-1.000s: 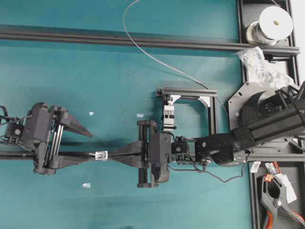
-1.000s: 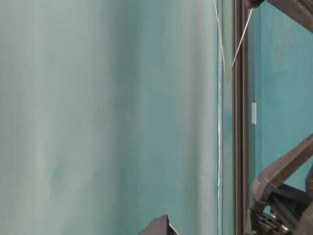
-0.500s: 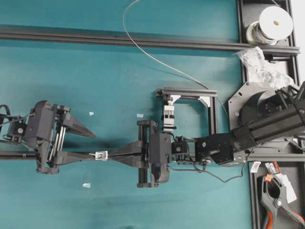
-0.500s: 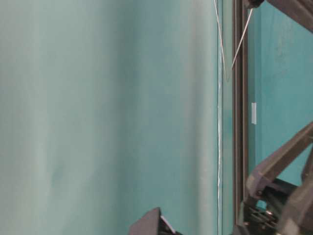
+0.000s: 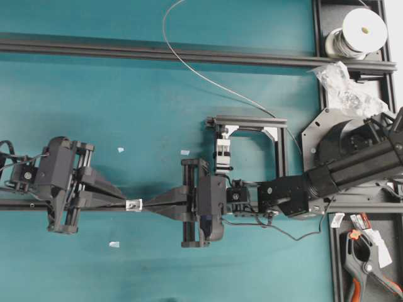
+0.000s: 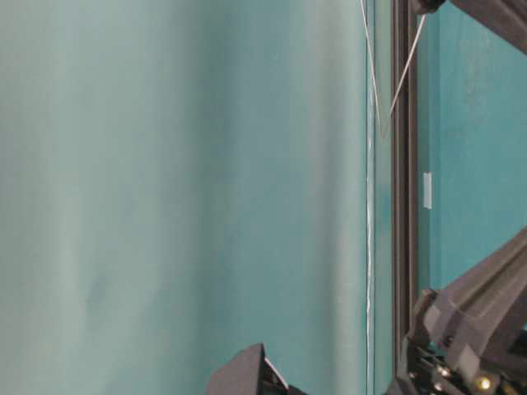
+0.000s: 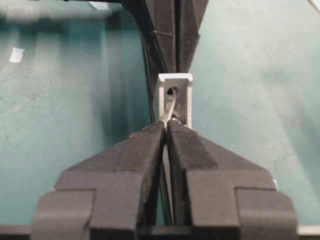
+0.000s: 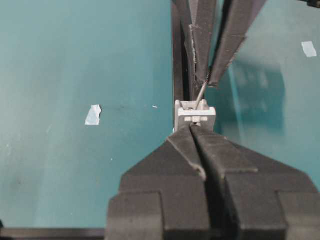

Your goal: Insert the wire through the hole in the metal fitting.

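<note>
The fitting (image 5: 133, 204) sits between my two claws, low on the table (image 5: 126, 113) over the lower black rail (image 5: 19, 204). In my left wrist view it (image 7: 175, 97) is a small pale square frame with a dark hole, and a short bright end of wire (image 7: 169, 111) comes out of that hole toward my left claw (image 7: 166, 127). That claw is clenched, its two fingers pressed together right at the wire's end; the wire seems pinched between the tips, though the contact itself is too small to be sure of. My right claw (image 8: 192, 131) is clenched on the fitting (image 8: 195, 114) from the other side, tips meeting at its near edge. From the right wrist view a thin silver stub (image 8: 201, 93) slants up from the fitting to the left claw's tips beyond.

From overhead, my left claw (image 5: 121, 201) points right and my right claw (image 5: 146, 203) points left, the two nearly tip to tip with the fitting in the gap. A long thin wire (image 5: 208, 78) curves across the upper table, over the upper rail (image 5: 157, 51), down toward a white-and-black clamp block (image 5: 223, 153) behind my right wrist. Small white tape scraps (image 5: 120, 150) lie on the table near the claws. A spool (image 5: 359, 31) stands at the far right corner, with a crumpled plastic bag (image 5: 343, 85) below it
</note>
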Action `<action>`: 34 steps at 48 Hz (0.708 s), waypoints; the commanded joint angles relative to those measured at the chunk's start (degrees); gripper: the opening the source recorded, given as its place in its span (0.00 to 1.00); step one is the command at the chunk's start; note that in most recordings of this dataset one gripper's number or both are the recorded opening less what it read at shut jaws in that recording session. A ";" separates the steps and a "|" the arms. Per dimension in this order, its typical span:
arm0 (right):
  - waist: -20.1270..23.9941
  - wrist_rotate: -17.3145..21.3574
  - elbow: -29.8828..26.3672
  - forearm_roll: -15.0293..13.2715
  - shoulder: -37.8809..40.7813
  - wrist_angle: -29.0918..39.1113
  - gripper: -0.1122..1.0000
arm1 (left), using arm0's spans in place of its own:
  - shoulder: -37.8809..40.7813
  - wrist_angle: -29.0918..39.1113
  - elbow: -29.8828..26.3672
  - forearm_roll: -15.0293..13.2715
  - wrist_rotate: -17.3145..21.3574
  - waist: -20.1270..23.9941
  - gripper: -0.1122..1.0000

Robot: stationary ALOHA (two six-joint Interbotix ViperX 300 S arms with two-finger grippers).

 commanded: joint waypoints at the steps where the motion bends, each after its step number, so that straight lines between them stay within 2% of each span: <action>1: 0.18 0.09 -0.44 -0.18 -0.88 -0.44 0.10 | -1.49 0.26 -0.88 0.09 -0.09 -0.09 0.01; 34: 0.18 0.79 -0.70 -0.26 -1.58 -0.09 0.10 | -1.76 0.53 -0.88 0.09 -0.18 -0.26 0.01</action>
